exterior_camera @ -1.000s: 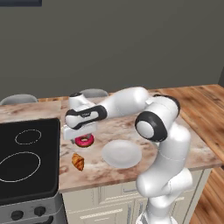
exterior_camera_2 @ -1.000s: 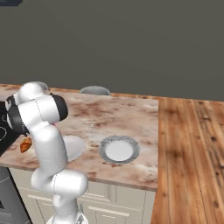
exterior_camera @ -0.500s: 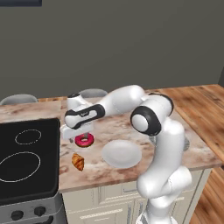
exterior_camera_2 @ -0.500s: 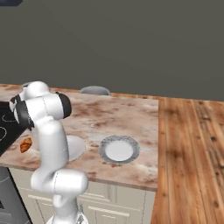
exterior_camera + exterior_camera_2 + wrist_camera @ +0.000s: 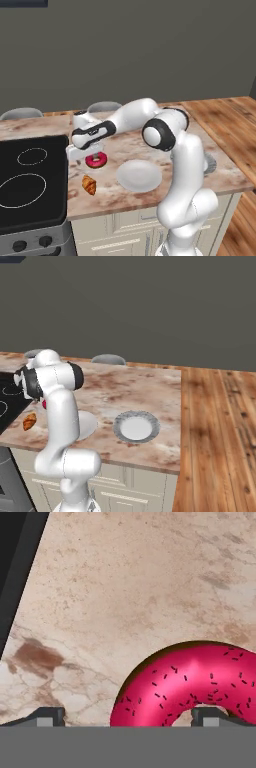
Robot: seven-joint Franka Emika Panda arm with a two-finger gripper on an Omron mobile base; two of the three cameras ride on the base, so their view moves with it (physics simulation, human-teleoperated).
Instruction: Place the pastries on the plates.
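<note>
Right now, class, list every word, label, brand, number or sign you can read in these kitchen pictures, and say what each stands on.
None: no readable text anywhere.
The donut carries dark sprinkles, not letters.
The stove shows white ring outlines and plain knobs, no numbers.
The white plate, grey plate and croissant are unmarked.

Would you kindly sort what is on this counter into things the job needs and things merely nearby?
Needed: donut, croissant, white plate, scalloped plate, gripper.

Merely nearby: cooktop, chair backs, wooden counter.
</note>
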